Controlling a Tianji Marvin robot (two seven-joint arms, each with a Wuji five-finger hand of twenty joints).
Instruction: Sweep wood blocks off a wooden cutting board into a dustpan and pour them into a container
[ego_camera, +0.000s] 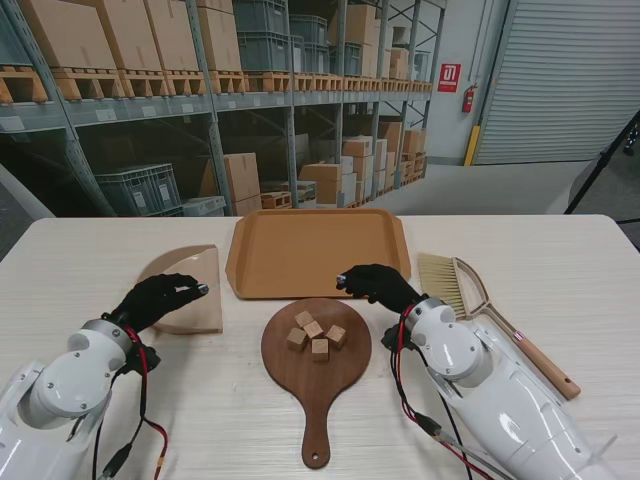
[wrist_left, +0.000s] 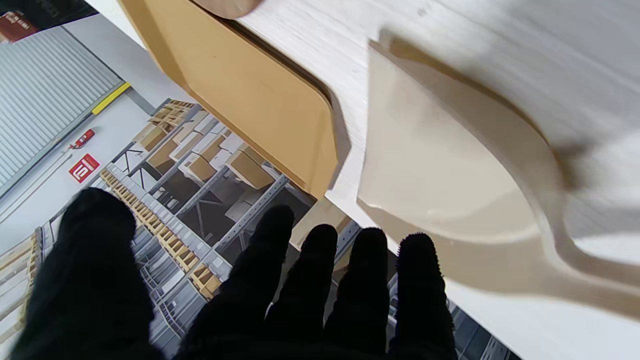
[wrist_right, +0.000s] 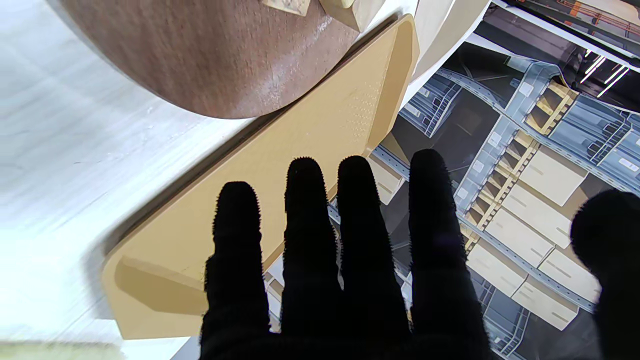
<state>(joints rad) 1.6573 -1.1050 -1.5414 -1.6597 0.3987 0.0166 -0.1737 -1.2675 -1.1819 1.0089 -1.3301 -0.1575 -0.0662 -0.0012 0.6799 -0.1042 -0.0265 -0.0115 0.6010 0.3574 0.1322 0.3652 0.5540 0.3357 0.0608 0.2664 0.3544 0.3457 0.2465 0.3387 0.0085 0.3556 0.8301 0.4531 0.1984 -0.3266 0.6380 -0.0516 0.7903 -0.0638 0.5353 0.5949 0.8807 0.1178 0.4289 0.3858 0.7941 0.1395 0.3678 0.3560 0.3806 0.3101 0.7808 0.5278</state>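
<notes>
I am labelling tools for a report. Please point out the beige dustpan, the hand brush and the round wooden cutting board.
beige dustpan (ego_camera: 195, 265): stand view, bare pan floor.
hand brush (ego_camera: 437, 275): stand view, pale bristles.
round wooden cutting board (ego_camera: 318, 375): stand view, bare wood.

Pale whitewashed wood-grain table. Dark brown round cutting board carries light tan wood blocks. Tan tray — beige dustpan — straw-coloured brush. Each robot hand, left and right, wears black.
</notes>
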